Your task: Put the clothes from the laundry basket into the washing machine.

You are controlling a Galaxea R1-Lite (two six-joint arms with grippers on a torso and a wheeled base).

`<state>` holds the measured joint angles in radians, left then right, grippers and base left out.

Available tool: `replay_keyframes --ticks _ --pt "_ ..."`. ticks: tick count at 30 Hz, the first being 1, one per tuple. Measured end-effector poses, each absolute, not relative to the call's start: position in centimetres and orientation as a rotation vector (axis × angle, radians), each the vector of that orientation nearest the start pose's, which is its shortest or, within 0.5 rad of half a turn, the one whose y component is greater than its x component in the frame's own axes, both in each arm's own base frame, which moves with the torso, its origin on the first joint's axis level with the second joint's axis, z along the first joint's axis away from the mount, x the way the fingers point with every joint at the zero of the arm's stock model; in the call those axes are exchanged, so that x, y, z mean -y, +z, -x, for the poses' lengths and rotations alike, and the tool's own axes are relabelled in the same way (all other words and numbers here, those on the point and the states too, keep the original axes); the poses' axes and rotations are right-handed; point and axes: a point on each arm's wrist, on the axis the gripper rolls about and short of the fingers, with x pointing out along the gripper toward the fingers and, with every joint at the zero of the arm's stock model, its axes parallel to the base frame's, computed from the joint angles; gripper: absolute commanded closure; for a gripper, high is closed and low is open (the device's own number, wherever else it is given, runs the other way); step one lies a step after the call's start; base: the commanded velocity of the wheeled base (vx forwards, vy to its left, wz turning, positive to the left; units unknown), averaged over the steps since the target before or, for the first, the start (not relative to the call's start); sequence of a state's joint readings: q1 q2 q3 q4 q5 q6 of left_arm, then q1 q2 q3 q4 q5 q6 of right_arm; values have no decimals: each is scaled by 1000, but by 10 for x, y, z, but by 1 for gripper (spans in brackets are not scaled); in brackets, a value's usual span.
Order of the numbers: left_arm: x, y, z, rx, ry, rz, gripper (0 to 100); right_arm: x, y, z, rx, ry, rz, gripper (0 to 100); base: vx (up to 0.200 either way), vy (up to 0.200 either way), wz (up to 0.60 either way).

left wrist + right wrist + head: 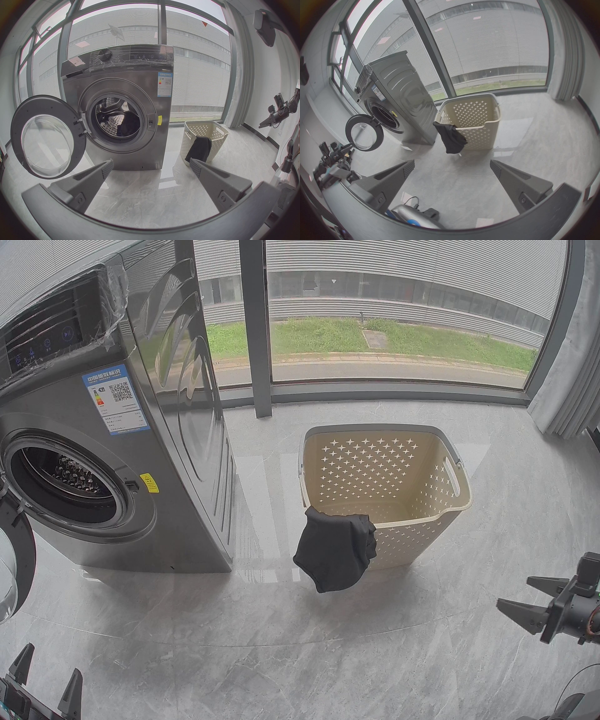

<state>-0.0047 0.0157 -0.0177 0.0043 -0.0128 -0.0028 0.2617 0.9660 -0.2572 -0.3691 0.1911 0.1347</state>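
- Both claws are spread wide and hold nothing: your left claw (50, 671) sits low in front of the washing machine (181, 427), your right claw (515, 592) well off to the right of the laundry basket (387, 429)
- You have one black garment (335, 549) draped over the basket's near rim, mostly hanging down its outside wall
- Your basket stands on the floor (375, 646) near the machine's side
- Round door (47, 137) is swung open
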Motion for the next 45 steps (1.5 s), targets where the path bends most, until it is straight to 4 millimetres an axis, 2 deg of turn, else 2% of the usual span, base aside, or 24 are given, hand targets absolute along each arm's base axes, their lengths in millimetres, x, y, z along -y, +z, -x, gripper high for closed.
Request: replay_keyframes --ticks 7,17,25,29,36,45 --pt "0 80 23 -3 -18 4 0 -70 148 -139 -459 470 -154 0 86 0 0" --pt "0 80 23 -3 -18 9 0 -101 129 -181 -506 433 -133 0 0 0 0" --pt "0 80 23 -3 -17 12 0 -130 113 -204 -478 435 -133 0 0 0 0" --pt "0 80 23 -3 -16 12 0 -142 104 -213 -486 435 -144 0 0 0 0" --pt "0 80 23 -3 -16 11 0 -153 93 -221 -512 427 -130 0 0 0 0" --pt "0 80 23 -3 -16 12 0 -163 88 -222 -526 425 -128 0 0 0 0"
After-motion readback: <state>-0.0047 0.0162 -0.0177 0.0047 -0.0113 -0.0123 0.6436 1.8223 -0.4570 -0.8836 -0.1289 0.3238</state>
